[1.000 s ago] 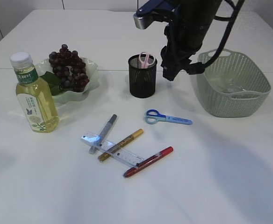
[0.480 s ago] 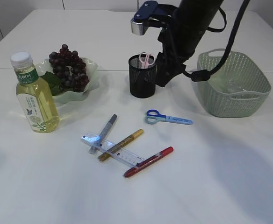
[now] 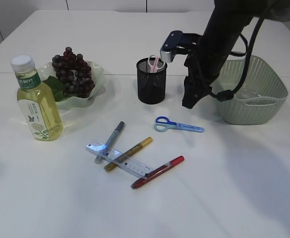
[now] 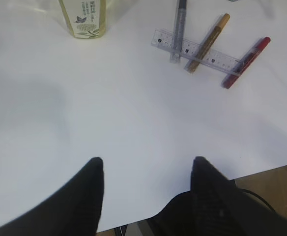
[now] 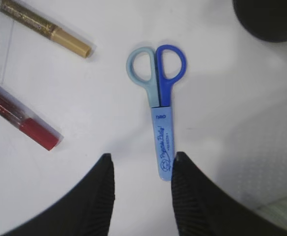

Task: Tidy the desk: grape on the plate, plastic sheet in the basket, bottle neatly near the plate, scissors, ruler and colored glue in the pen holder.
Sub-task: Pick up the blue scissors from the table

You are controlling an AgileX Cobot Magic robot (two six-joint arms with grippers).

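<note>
White table (image 3: 244,188), scissors step in hand.
I am hovering the right fingers (image 5: 139,169), spread and empty, over the blue scissors (image 5: 159,110) near the pen holder (image 3: 151,81); next I judge lowering and closing; left fingers (image 4: 146,169) are idling apart.

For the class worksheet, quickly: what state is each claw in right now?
Left claw: open, holding nothing, over bare white table.
Right claw: open, empty, above the blue plastic-handled scissors.

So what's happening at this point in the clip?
The right gripper hangs open above the blue scissors, which lie on the table; nothing is held. The left gripper is open over bare table. Pink scissors are in the pen holder; the ruler and three glue pens remain loose.
</note>
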